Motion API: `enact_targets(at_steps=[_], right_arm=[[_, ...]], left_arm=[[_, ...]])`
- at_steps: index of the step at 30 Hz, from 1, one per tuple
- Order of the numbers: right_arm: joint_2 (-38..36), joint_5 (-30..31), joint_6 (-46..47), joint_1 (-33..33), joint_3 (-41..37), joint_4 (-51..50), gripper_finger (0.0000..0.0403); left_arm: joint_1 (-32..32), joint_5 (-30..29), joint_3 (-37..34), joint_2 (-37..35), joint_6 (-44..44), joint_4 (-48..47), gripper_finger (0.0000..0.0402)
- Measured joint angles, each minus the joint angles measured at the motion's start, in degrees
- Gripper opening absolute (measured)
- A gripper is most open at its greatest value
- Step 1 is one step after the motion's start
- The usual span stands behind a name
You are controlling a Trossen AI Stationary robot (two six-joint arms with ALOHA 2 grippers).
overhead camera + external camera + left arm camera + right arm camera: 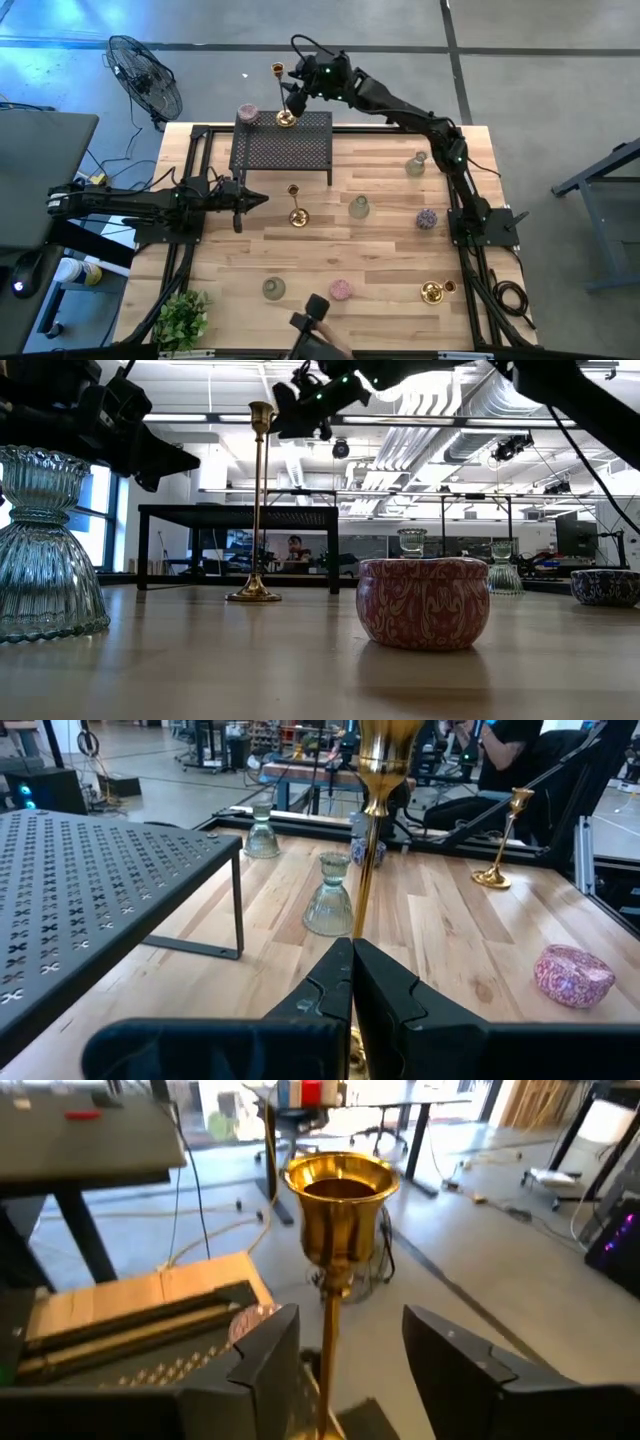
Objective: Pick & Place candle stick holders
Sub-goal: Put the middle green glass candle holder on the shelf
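A tall gold candle stick holder [283,100] stands by its round base on the black mesh rack [290,150], next to a pink holder [247,114]. My right gripper [350,1355] is open at the rack's far edge, one finger on each side of the holder's stem [328,1340], below the cup [340,1190]. I see no touch. My left gripper [258,200] is shut and level at the table's left, pointing at a second tall gold holder [296,208] that stands on the table just ahead of its tips [352,985].
Pale-green glass holders [416,165] [359,207] [273,288], a purple one [427,218], a pink one [340,290] and a third tall gold one [432,292] stand spread over the table. A plant [182,318] sits at the near left corner. A fan [145,75] stands beyond the far left.
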Motion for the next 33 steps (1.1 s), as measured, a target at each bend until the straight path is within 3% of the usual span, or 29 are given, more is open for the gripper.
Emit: enact_targets(at_steps=[6,14,23,27,33], right_arm=[[-4.95,0.33,-1.37,0.45,0.02,-13.53,0.0141],[-6.56,7.33,-5.5,5.33,0.0,-25.9,0.0011],[-6.87,10.15,-5.88,9.31,-0.7,-25.76,0.0003],[-10.45,10.62,-5.9,10.06,-10.86,-17.13,0.0002],[-25.11,10.04,-2.87,11.02,-42.62,10.23,0.0001]], left_arm=[[0.01,-3.36,0.0,0.02,0.0,-0.02,0.0004],[0.01,-3.39,0.0,0.02,0.0,-0.09,0.0004],[0.01,-3.32,0.0,0.02,0.0,-0.24,0.0004],[0.02,-3.32,0.02,0.0,0.0,-0.26,0.0004],[0.02,-3.21,0.02,0.02,0.0,-0.48,0.0004]])
